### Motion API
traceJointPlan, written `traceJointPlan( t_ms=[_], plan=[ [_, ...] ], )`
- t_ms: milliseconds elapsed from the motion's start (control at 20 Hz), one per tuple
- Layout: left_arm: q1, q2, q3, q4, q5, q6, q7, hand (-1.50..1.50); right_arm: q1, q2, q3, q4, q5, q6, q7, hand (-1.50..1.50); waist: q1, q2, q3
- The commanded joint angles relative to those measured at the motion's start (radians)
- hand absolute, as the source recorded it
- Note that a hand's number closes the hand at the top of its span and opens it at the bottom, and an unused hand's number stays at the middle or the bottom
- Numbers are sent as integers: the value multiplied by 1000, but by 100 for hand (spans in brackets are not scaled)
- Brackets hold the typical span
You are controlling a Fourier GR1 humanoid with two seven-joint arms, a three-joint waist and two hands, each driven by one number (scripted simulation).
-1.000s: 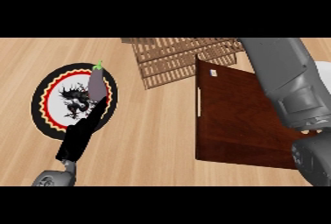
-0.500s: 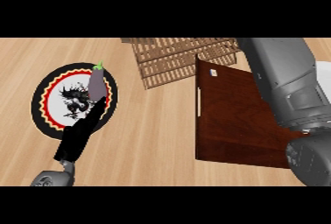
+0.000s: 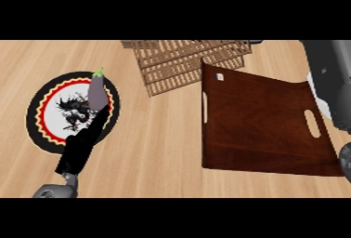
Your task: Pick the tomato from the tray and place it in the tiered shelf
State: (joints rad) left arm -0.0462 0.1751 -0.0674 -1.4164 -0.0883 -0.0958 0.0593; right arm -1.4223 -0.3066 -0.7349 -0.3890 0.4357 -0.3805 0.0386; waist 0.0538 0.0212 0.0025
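No tomato shows in the head view. The dark brown tray [image 3: 260, 125] lies at the right with nothing visible on it. The slatted wooden tiered shelf [image 3: 185, 60] stands behind it at the top centre. My right forearm [image 3: 332, 79] runs along the right edge, beside the tray's right handle slot, and its hand is out of the picture. My left hand [image 3: 82, 146] shows at the lower left, black and narrow, with straight fingers pointing up over the rim of a plate.
A round plate [image 3: 48, 111] with a red, black and white pattern lies at the left. A purple eggplant [image 3: 97, 90] with a green stem rests on its right side. Light wooden counter [image 3: 165, 148] lies between plate and tray.
My right arm has swung to the right, off the tray's right half, which now shows uncovered. The left hand, plate and eggplant have not moved.
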Motion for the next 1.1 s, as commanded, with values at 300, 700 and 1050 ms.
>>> traceJointPlan(
  t_ms=[300,700,1050],
  plan=[
    [51,-24,0,-4,-19,32,-13,0,147,-274,-30,14,-56,186,-13,-150,-37,-14,-2],
    [71,-31,2,-2,-12,17,3,0,278,-408,-17,29,-97,406,-146,-150,-33,-13,-1],
    [-6,-7,29,62,-20,-4,-18,0,281,-461,32,81,-84,456,-154,-150,-23,-7,-1]
  ],
)
